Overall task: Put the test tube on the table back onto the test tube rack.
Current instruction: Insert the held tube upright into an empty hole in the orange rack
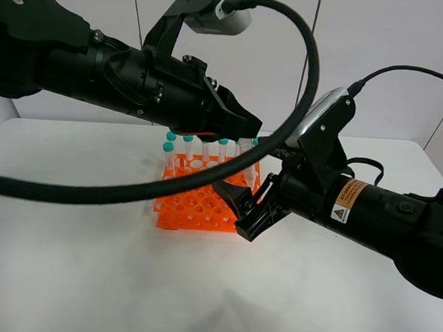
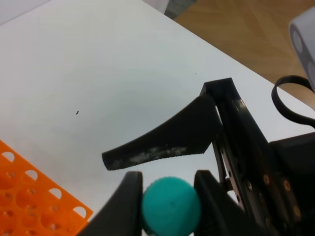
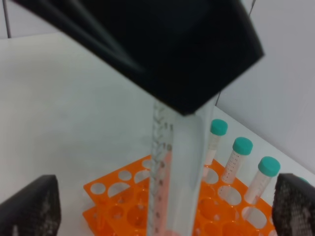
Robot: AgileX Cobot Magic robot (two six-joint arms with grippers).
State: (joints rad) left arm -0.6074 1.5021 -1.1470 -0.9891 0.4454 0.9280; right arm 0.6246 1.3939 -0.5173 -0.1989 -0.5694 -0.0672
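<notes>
From the high camera, the black left gripper (image 1: 242,133) hangs over the far right part of the bright orange, many-holed plastic test tube rack (image 1: 192,209), which stands on the plain white table (image 1: 87,278). Under its tips a slim clear plastic test tube (image 1: 245,166) hangs roughly upright, with its cap hidden by the gripper. The black right gripper (image 1: 237,210) sits lower, at the rack's right front corner. Its jaws are spread wide with the tube between them. A row of other teal-capped tubes (image 1: 187,145) stands along the rack's back edge.

In the left wrist view the test tube (image 2: 171,206) shows only as its round teal-green cap. The cap is squeezed between the left gripper's two black fingers (image 2: 129,196) and touches both, so this gripper is closed on the tube at the cap. Beyond the cap are one curved, whitish-scuffed finger of the right gripper, the white table, and a corner of the orange rack (image 2: 29,201).

In the right wrist view the tube's body (image 3: 170,172) comes straight down out of the left gripper's black tip. It hangs midway between the right gripper's two textured pads (image 3: 29,209), which stand at opposite edges of the view, well apart from it. The tube is transparent, with printed graduation lines and numerals, and the orange rack shows through its lower part. Its lower end runs out of the picture, so whether the tip has entered a hole cannot be told. Three of the capped tubes stand in holes just beside it.
</notes>
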